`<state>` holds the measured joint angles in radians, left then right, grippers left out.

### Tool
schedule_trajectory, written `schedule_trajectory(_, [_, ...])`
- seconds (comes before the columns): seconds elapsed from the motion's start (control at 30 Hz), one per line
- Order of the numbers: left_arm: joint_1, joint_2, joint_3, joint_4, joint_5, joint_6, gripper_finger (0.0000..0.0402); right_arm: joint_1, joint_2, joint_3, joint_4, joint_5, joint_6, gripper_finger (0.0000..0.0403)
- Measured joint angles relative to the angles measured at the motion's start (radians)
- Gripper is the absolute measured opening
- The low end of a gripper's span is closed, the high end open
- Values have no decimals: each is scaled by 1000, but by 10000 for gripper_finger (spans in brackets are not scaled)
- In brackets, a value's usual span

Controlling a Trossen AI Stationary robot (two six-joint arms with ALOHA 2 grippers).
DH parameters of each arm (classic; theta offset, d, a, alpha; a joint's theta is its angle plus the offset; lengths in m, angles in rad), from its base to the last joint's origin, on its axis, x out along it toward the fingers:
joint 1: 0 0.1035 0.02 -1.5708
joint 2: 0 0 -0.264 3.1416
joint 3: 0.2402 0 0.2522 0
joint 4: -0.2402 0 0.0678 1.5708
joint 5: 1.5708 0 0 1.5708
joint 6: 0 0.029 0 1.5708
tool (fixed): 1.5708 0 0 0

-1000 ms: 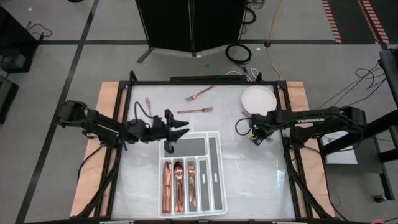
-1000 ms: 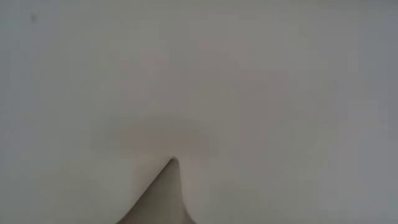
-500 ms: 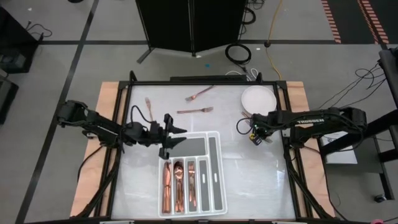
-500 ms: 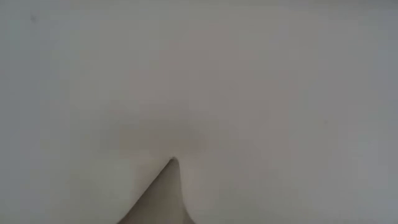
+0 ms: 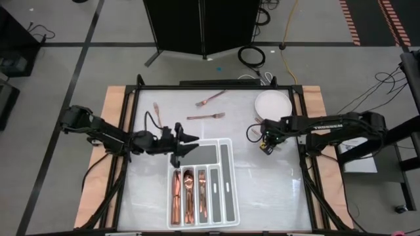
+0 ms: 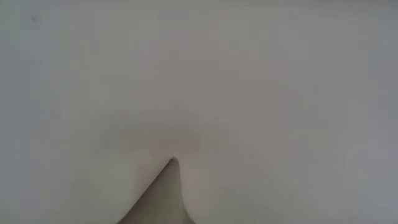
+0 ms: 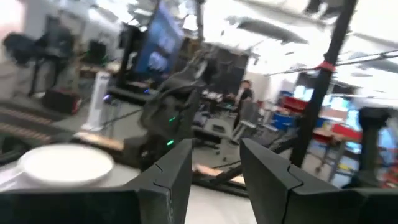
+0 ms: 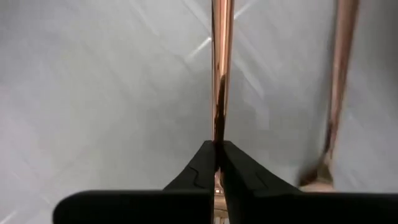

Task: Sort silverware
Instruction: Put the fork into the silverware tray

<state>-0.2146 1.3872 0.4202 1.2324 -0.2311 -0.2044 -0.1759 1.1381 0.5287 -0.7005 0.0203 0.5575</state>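
Note:
Several copper forks, knives and spoons lie in the white divided tray (image 5: 200, 187). Three forks lie loose on the table at the far side (image 5: 210, 98), (image 5: 205, 117), (image 5: 156, 108). My right gripper (image 5: 265, 143) stands just near of the round white plate (image 5: 272, 103) and is shut on a slim copper piece of silverware (image 8: 219, 74). A second copper piece (image 8: 339, 93) lies beside it. My left gripper (image 5: 186, 139) hovers open over the tray's far left corner, with nothing between its fingers (image 7: 171, 180). My right gripper pinches the slim copper shaft (image 8: 217, 134) between its two fingertips (image 8: 200, 165). The fingers come from above, pointing down at the table. The shaft runs on past the fingertips over the white tabletop. Whether it is lifted or lies on the table, I cannot tell.
The tray sits at the table's middle near side, the plate at the far right. A dark cable loop (image 5: 252, 133) hangs beside my right gripper. The low view shows a blank pale surface and a grey pointed shape at the bottom edge. Bare tabletop lies to the right of the tray.
My right gripper has shut on the copper piece and drawn slightly toward the table's left edge.

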Motion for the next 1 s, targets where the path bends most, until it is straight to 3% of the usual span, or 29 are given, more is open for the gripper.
schedule_trajectory(0.13, [0,-1,59,-191,-17,-77,136,47,-1,62,9,6,-28,1])
schedule_trajectory(0.3, [56,-45,216,-685,-43,-354,136,114,-1,139,5,-2,-136,1])
schedule_trajectory(0.47, [153,-46,386,-1037,190,-552,136,210,12,188,67,-3,-321,0])
schedule_trajectory(0.67, [224,-22,423,-1062,401,-804,136,349,67,244,202,-2,-484,0])
schedule_trajectory(0.9, [198,46,420,-1086,423,-1001,136,463,237,426,204,6,-715,0])
schedule_trajectory(1.0, [163,99,421,-1035,426,-1055,136,479,332,524,162,65,-784,0])
